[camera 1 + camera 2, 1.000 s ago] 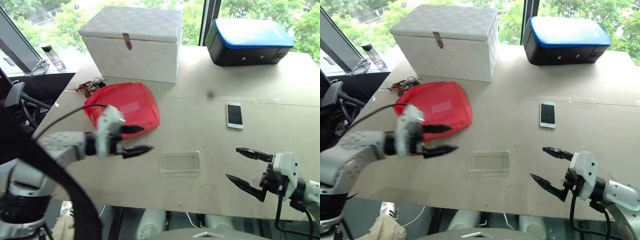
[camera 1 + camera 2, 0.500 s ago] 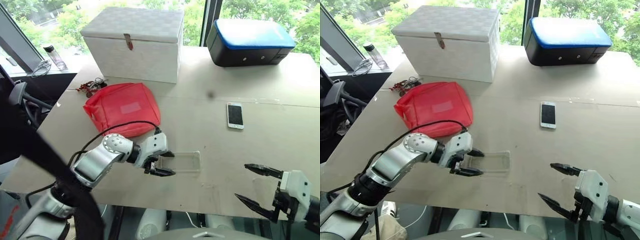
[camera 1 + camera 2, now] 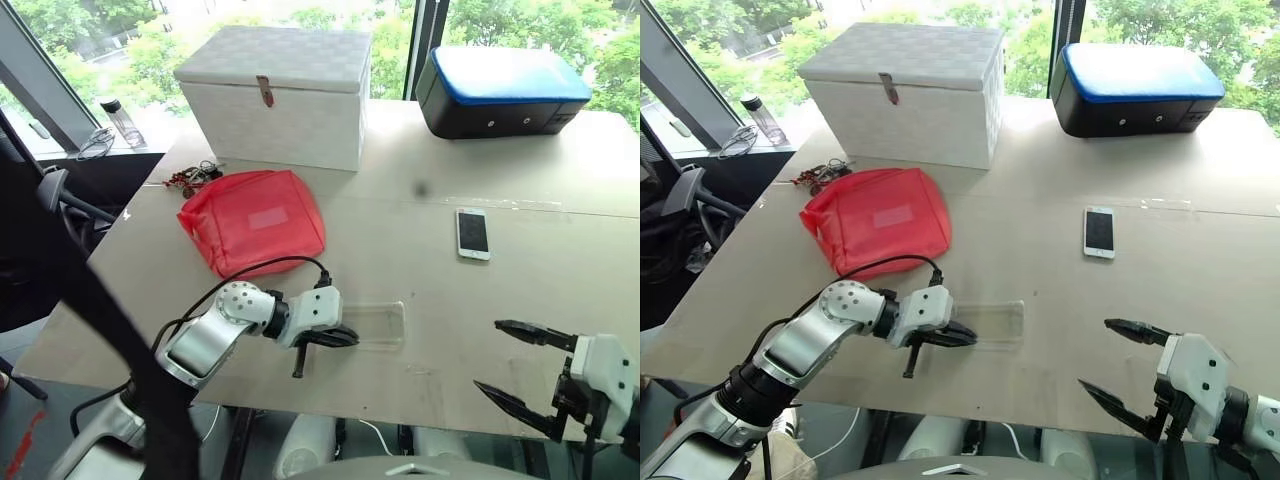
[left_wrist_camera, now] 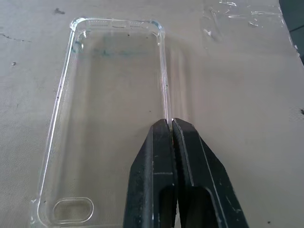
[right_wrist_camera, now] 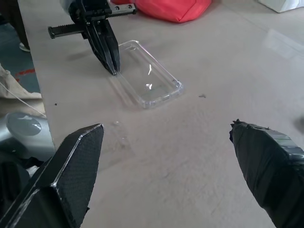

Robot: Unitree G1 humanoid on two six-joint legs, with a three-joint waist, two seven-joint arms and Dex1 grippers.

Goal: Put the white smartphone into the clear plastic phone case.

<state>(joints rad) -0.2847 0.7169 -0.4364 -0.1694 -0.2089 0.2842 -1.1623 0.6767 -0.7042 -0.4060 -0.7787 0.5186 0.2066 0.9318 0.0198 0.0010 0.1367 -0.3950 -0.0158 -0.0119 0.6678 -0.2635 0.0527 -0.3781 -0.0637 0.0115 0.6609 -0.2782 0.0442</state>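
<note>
Left gripper (image 4: 170,124) pinches the flat, crosswise clear plastic phone case (image 3: 372,325); right gripper (image 3: 520,365) gapes empty

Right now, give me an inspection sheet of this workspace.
Surface: beige table, scuffed.
Job's things: white smartphone flat, screen up, apart from clear plastic phone case, which is empty.
Clutter: red pouch, white box, blue-topped case, keys.
Grippers: left gripper shut on the case's long rim; right gripper open, holding nothing.
Cables: black cable along the left arm.
Surroundings: windows, trees outside, bottle on the ledge.
</note>
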